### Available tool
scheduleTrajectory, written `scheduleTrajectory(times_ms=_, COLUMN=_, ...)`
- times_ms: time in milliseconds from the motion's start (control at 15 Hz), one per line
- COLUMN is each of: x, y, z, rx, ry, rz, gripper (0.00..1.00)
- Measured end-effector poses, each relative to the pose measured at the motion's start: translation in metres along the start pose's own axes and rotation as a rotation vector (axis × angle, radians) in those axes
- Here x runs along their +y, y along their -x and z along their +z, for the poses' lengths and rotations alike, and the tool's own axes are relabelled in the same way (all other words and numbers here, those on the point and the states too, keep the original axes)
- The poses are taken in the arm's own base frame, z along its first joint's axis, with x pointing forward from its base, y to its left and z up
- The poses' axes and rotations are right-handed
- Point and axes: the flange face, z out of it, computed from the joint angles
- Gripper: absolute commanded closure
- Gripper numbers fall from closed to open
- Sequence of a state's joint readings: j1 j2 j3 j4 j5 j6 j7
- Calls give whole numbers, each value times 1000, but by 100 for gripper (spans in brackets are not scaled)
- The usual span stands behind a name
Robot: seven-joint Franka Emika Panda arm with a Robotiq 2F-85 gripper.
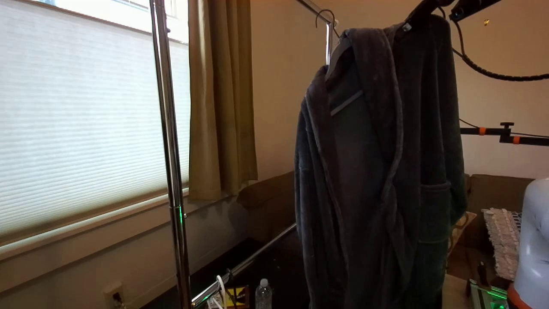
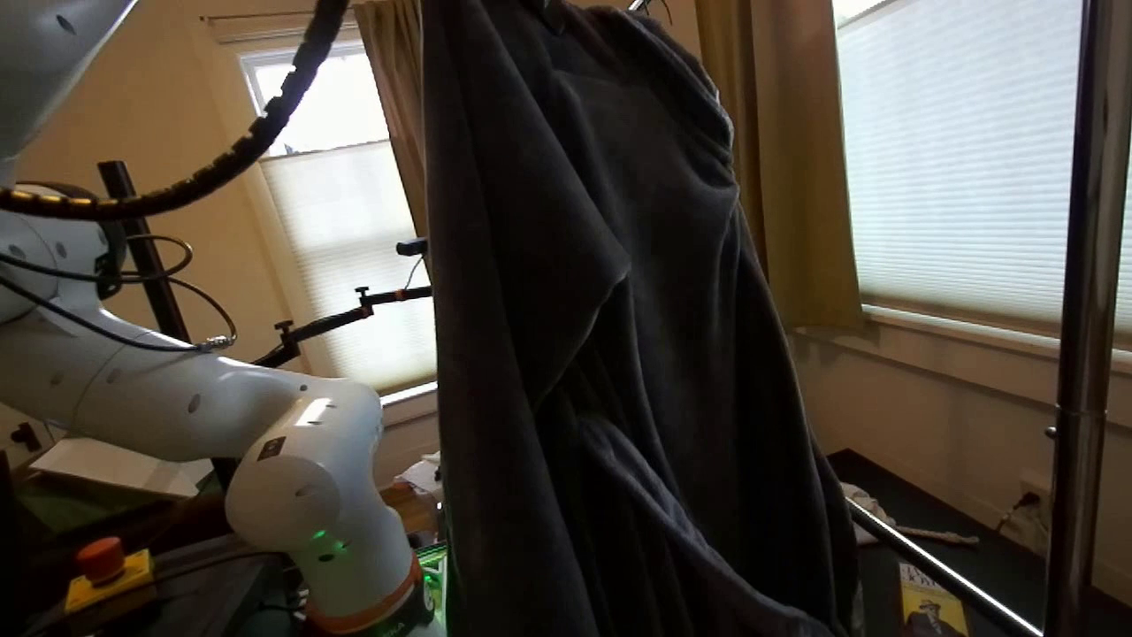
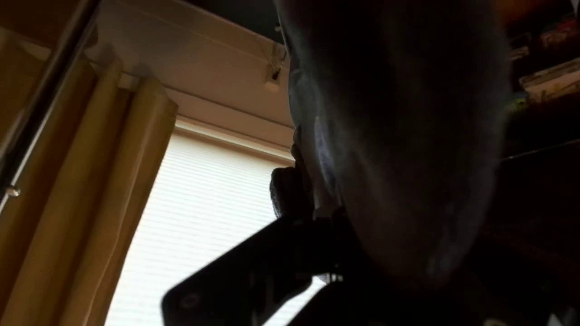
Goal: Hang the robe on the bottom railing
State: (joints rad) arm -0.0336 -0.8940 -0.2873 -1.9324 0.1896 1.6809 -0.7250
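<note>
The charcoal-grey robe (image 1: pixel 364 171) hangs in the air on its hanger; it fills the middle of an exterior view (image 2: pixel 619 310) and looms dark and close in the wrist view (image 3: pixel 408 136). My gripper (image 1: pixel 409 25) is closed on the robe's upper shoulder. In the wrist view the dark fingers (image 3: pixel 335 226) press against the cloth, partly lost in shadow. The hanger's metal hook (image 1: pixel 325 13) points up near the rack's top bar; I cannot tell whether they touch. The chrome bottom railing (image 1: pixel 261 253) runs low, left of the robe; it also shows in an exterior view (image 2: pixel 946 566).
The rack's vertical pole (image 1: pixel 171 171) stands at the left, with another pole (image 1: pixel 328 43) behind the robe. A tan curtain (image 1: pixel 221 98) hangs by the window. A bottle (image 1: pixel 263 295) and a yellow book (image 2: pixel 933 610) sit near the railing. A white looped item (image 1: pixel 221 283) is at the railing.
</note>
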Motion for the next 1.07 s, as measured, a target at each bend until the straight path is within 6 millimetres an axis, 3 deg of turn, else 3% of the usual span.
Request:
scheduleTrajectory(times_ms=400, x=-41, y=37, z=40, rx=-281, ry=61, rz=210, gripper=98)
scheduleTrajectory(times_ms=1067, x=-118, y=118, z=85, rx=-661, ry=0, rz=301, gripper=98)
